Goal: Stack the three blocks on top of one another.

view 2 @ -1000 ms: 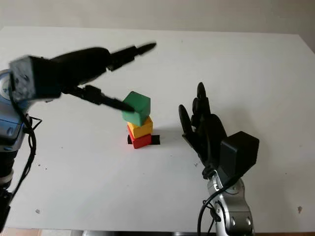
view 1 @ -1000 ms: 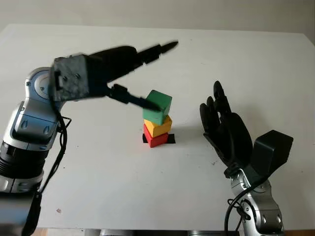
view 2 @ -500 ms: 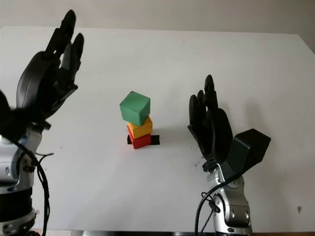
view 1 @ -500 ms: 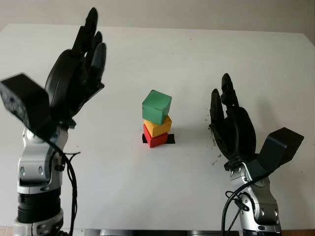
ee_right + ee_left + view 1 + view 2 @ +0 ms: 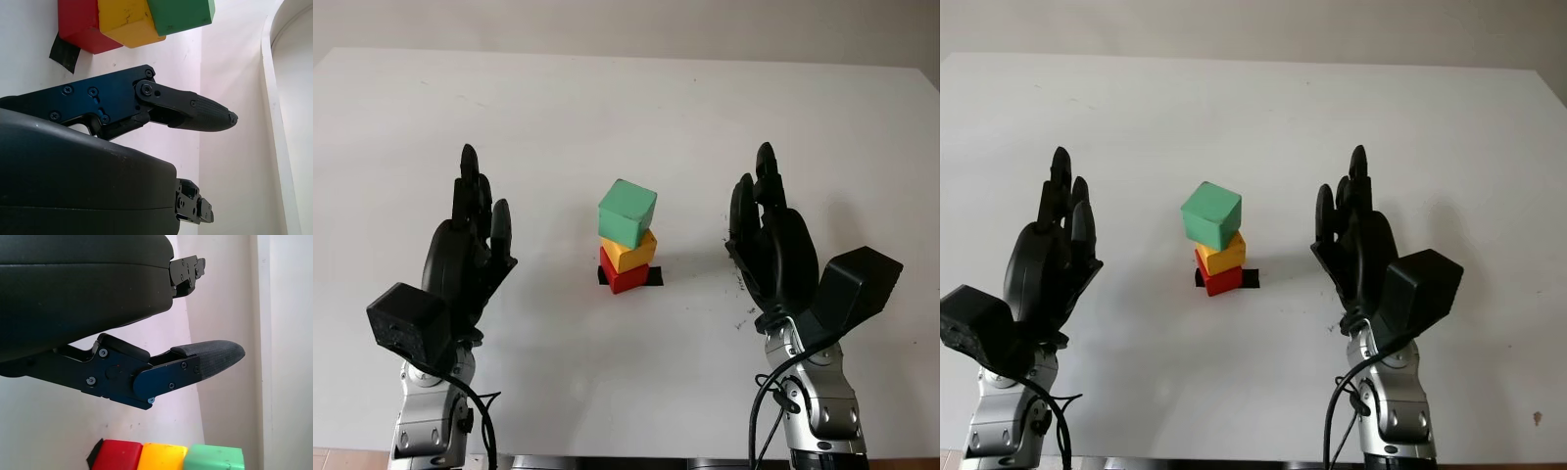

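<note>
Nearest the robot, both arms are rising from the bottom edge of the head views, each carrying a black hand held upright above the white table (image 5: 626,392). The left hand (image 5: 465,259) is hovering at about 8 o'clock from the table's middle, open and holding nothing, its palm facing inward toward the blocks and its fingers (image 5: 470,191) pointing away from the robot. The right hand (image 5: 773,250) is hovering at about 4 o'clock in a matching pose, also open and gripping nothing, its fingers (image 5: 762,181) pointing toward the far edge. Both hands are standing well apart from the stack, one on either side of it.

Between them, near the middle of the table, the three blocks are standing as one tower. The red block (image 5: 622,274) is sitting at the bottom on a small black mark (image 5: 653,277) on the table. The yellow block (image 5: 628,251) is resting directly on the red one, turned a little relative to it. The green block (image 5: 626,211) is sitting on top of the yellow one, also twisted slightly and overhanging a bit.

In the left wrist view, one finger (image 5: 205,360) is reaching out beside the tower with a clear gap from the blocks. In the right wrist view, a finger (image 5: 195,112) is extending likewise, apart from the stack.

Beyond the tower, the table is stretching to 12 o'clock.
</note>
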You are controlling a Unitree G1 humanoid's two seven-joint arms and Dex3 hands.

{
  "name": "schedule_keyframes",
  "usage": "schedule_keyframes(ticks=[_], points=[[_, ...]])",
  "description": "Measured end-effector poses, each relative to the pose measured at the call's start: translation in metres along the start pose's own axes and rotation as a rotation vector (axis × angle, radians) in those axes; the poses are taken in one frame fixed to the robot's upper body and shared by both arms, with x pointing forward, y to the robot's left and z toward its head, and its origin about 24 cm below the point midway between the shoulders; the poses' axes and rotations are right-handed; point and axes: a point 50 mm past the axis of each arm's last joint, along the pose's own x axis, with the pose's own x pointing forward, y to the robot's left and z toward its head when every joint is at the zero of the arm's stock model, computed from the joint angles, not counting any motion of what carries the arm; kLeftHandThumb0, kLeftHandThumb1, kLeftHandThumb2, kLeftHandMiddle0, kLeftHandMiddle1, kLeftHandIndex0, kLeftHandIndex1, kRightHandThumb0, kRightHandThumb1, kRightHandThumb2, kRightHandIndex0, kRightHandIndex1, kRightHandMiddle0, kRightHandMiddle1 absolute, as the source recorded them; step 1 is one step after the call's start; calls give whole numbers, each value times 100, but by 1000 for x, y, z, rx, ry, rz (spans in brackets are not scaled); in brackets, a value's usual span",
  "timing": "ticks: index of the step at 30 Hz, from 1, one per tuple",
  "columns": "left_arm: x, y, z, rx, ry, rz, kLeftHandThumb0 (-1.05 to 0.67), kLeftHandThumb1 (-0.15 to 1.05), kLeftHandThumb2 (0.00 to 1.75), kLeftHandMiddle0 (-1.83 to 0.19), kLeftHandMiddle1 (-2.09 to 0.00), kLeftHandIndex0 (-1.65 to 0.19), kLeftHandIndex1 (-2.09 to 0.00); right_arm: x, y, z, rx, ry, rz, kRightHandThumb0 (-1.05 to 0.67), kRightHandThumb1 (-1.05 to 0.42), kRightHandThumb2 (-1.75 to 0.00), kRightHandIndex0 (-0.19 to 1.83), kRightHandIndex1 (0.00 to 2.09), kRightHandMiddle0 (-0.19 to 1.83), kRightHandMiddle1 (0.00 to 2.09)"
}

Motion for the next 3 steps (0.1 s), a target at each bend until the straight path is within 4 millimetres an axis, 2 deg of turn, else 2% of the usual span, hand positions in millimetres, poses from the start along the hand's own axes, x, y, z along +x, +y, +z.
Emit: schedule_keyframes(ticks=[3], points=[[-5,-1,-3,-8,23,-5,-77,105,66,19,-1,19,0,0,-1,0,-5,5,6,-70,-105,-66,-19,0,-19,0]])
